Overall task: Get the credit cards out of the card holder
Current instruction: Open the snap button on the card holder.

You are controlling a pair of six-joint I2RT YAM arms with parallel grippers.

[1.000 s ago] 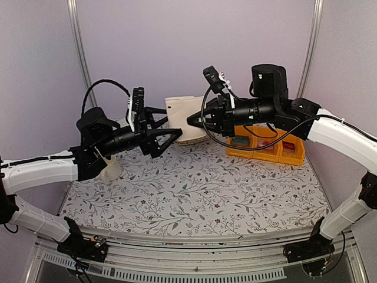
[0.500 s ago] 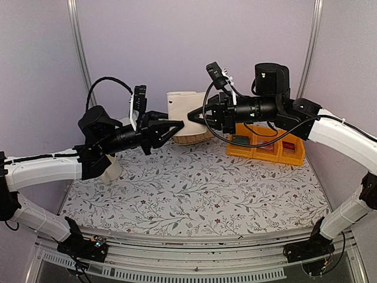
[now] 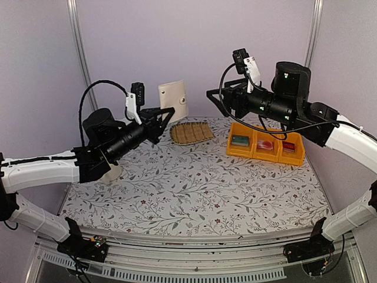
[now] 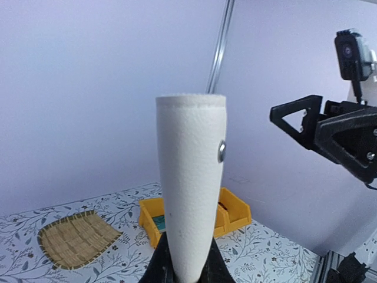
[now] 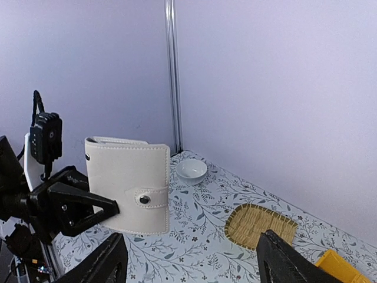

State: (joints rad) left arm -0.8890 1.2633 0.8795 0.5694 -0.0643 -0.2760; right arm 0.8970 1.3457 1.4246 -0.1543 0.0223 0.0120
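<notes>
One card holder in the air, two grippers

Two arms over one flowery table (image 3: 194, 194). The left gripper (image 3: 167, 113) is clamped on one edge of the single card holder (image 3: 174, 99), which sits upright and well above the table with its snap strap buttoned. Behind that lie one woven mat (image 3: 191, 132) and one yellow bin (image 3: 266, 155) with three compartments. The right gripper (image 3: 213, 101) hangs near the holder, fingers spread apart, touching nothing.

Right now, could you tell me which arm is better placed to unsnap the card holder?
Right: the right gripper is open, empty and faces the snap; the left gripper is shut on the raised card holder.
</notes>
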